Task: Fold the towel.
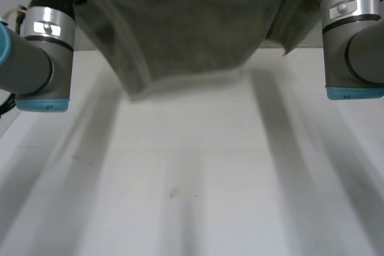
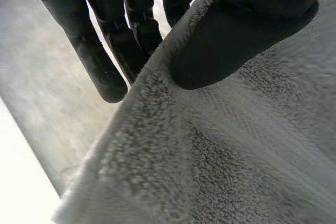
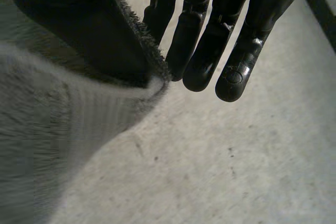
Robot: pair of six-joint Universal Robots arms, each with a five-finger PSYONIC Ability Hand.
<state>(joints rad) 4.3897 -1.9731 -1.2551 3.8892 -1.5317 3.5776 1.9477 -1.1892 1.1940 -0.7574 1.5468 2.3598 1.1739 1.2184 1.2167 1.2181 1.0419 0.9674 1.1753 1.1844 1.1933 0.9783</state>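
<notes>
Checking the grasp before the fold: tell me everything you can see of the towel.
The towel is grey terry with a looped pile and a flatter woven band. It hangs spread between the two arms, sagging in the middle, apparently clear of the white table. The left hand pinches one upper edge between thumb and fingers. The right hand pinches the other end near a corner.

You see the grey towel (image 1: 192,28) hanging at the far side, spread between the two arms, its lower edge sagging in a curve above the white tabletop (image 1: 198,196). The left arm (image 1: 42,58) stands just beside one end, the right arm (image 1: 354,46) beside the other.
</notes>
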